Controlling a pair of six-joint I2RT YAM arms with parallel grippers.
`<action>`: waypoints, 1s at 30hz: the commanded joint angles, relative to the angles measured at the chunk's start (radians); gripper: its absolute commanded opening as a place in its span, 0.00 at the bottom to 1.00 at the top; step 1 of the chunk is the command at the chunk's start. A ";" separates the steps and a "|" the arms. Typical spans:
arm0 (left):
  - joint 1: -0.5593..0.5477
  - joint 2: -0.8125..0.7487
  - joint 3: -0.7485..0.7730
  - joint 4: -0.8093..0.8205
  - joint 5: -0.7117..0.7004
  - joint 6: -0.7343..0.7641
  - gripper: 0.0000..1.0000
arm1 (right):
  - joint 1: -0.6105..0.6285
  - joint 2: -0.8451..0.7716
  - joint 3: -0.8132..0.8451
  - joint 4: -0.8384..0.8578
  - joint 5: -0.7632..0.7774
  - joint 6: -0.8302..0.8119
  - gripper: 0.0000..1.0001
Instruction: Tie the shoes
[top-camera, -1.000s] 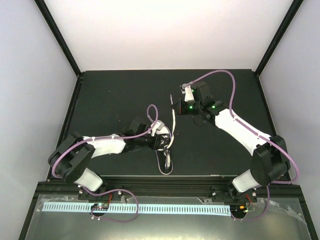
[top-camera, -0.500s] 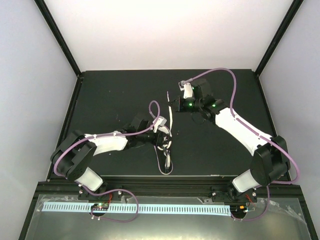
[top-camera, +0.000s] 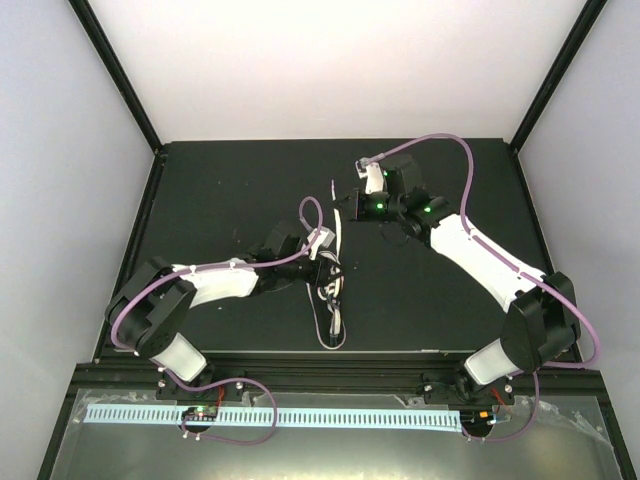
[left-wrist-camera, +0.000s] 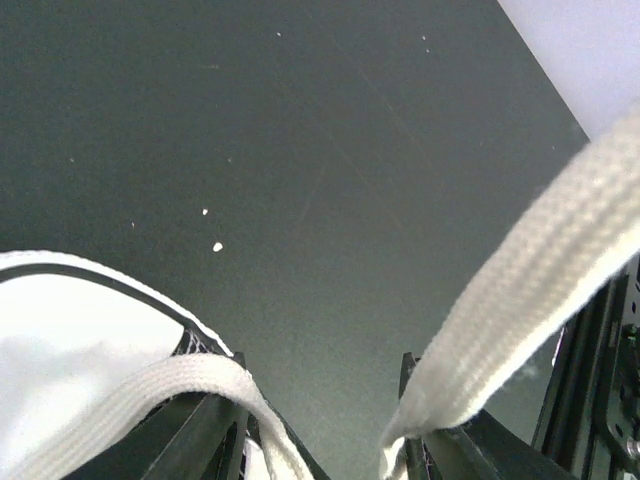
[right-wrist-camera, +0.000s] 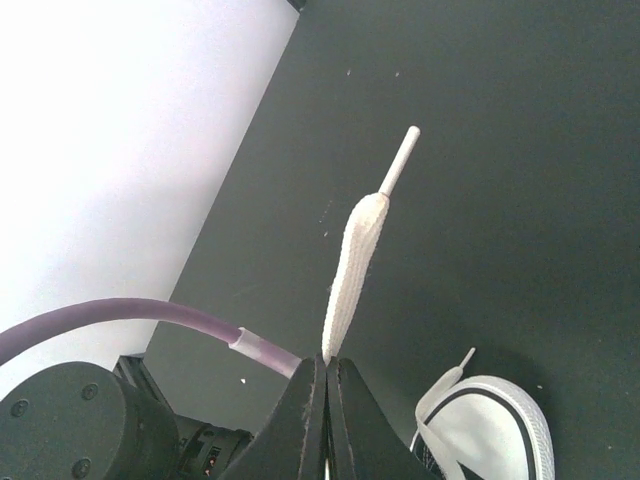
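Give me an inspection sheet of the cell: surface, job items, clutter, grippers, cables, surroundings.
Surface: black table, a few pale specks.
Job's things: black sneaker near the front edge, untied; one white lace drawn out toward the far side.
Clutter: nothing seen.
Grippers: left gripper open over the sneaker, laces lying across its fingers; right gripper shut on the lace, just short of its tip.
Cables: purple cables loop above both arms.
Surroundings: white walls, black frame posts.
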 joint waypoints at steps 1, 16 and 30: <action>-0.001 0.015 0.047 -0.003 -0.032 0.022 0.42 | 0.006 -0.006 0.036 0.009 -0.019 0.011 0.01; -0.002 -0.072 -0.074 0.080 -0.024 0.039 0.01 | 0.019 0.118 0.076 -0.010 0.009 0.005 0.02; -0.003 -0.175 -0.211 0.140 -0.026 0.026 0.02 | 0.153 0.485 0.366 -0.151 -0.064 -0.055 0.02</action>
